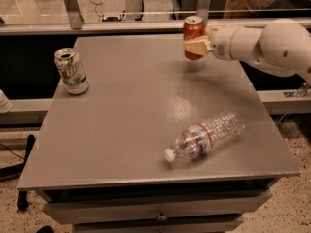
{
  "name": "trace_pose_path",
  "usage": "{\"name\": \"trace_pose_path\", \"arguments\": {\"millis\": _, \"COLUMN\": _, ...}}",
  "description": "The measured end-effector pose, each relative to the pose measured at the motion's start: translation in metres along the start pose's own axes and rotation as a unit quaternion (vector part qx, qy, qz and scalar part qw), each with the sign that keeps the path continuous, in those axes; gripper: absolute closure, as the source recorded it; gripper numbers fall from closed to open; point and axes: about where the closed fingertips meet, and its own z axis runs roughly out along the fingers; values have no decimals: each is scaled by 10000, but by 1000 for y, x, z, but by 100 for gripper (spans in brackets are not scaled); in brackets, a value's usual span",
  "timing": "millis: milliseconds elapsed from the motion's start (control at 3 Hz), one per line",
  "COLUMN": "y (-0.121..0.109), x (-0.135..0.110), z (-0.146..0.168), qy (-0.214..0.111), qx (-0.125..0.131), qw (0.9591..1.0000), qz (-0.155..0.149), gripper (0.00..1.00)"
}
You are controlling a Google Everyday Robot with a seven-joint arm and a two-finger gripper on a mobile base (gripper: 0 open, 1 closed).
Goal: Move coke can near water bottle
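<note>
Grey worktop (126,106); hand (195,47) pinching coke can (193,29) above far right edge; water bottle (206,136) lying near front; speckled floor (291,212) below.

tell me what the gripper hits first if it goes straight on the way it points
The gripper, shut on the coke can above the far side of the table, points toward image left. That line looks free; the white and green can seems to stand nearer the camera, though depth is unclear.
</note>
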Motion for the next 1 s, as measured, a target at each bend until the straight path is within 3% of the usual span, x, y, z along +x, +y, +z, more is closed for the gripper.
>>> {"name": "trace_pose_path", "arguments": {"millis": 667, "y": -21, "x": 40, "z": -106, "qy": 622, "qx": 444, "qw": 9966, "qz": 305, "gripper": 100}}
{"name": "trace_pose_path", "arguments": {"millis": 1000, "y": -19, "x": 63, "z": -153, "qy": 664, "qx": 550, "qw": 9944, "qz": 605, "gripper": 100}}
